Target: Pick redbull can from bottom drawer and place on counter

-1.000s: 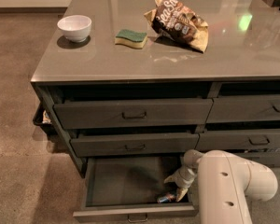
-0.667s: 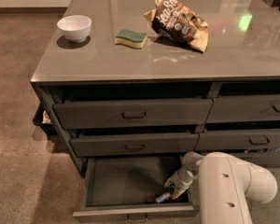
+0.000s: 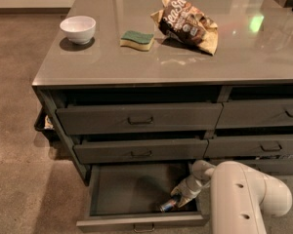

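The bottom drawer (image 3: 127, 191) stands pulled open at the lower left of the cabinet. The redbull can (image 3: 169, 204) lies on its side in the drawer's front right corner, blue and silver. My white arm reaches down from the lower right into the drawer. My gripper (image 3: 181, 197) is right at the can's upper end, touching or almost touching it. The counter (image 3: 136, 57) is the glossy grey-brown top above the drawers.
On the counter stand a white bowl (image 3: 78, 29), a green and yellow sponge (image 3: 137, 39) and a brown snack bag (image 3: 187, 23). Two shut drawers (image 3: 136, 118) lie above the open one, with more drawers at the right. The floor is brownish concrete.
The gripper has lowered a little toward the front of the drawer, onto the can. The can has stayed in the front right corner.
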